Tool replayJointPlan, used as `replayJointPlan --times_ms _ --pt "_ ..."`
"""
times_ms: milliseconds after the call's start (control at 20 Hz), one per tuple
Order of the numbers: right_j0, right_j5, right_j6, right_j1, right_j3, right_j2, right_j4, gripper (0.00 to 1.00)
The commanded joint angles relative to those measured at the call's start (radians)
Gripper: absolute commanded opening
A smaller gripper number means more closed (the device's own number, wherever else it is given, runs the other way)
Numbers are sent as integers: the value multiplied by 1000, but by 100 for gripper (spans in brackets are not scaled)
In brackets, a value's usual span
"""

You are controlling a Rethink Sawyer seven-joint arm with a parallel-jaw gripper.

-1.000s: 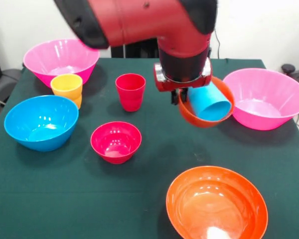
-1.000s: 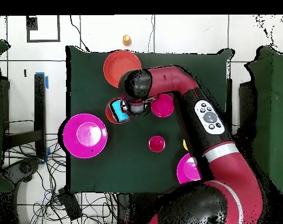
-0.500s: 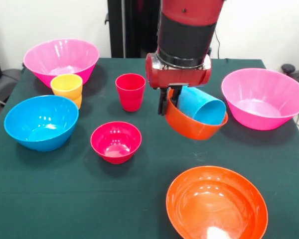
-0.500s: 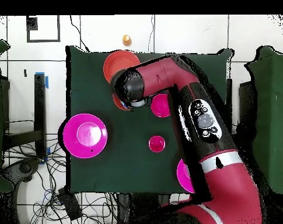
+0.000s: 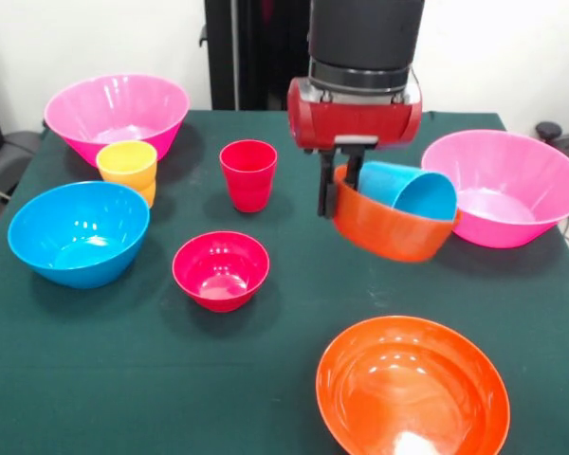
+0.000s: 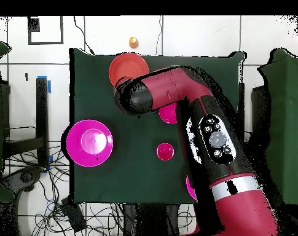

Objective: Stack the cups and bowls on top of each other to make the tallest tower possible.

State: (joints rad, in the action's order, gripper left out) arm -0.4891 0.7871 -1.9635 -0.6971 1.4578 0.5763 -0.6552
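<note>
My gripper [image 5: 337, 201] is shut on the near rim of the small orange bowl [image 5: 394, 235] and holds it tilted well above the table. The blue cup [image 5: 412, 193] lies on its side inside that bowl. The red cup [image 5: 248, 173] stands upright to the left. A yellow cup [image 5: 126, 159] sits nested on an orange cup [image 5: 148, 195]. The crimson bowl [image 5: 220, 268], blue bowl [image 5: 76, 232], wide orange bowl [image 5: 412, 389] and two pink bowls [image 5: 114, 109] [image 5: 507, 185] rest on the table. In the overhead view the arm [image 6: 176, 92] hides the gripper and the held bowl.
Green cloth covers the table [image 5: 266, 379]. From above, the wide orange bowl [image 6: 126, 66] is at the far edge and one pink bowl [image 6: 88, 141] at the left. A small orange object [image 6: 133, 42] lies on the floor beyond the table.
The wrist has turned upright and the small orange bowl with the blue cup in it has swung from steeply tipped to nearly level, shifting slightly right and toward the camera.
</note>
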Motion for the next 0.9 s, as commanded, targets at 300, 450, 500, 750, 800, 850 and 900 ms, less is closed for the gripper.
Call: replayJointPlan --times_ms 300,450,500,750,800,850,900 --pt "25 152 -60 -56 192 -116 122 0" --pt "25 121 -53 -70 216 -120 128 0" --pt "27 103 -60 -74 223 -123 128 0" --pt "26 47 -29 -77 233 -124 111 100" --pt "25 42 -27 -78 235 -123 111 100" --pt "23 38 -26 -78 236 -122 112 100" --pt "21 34 -24 -79 237 -121 112 100"
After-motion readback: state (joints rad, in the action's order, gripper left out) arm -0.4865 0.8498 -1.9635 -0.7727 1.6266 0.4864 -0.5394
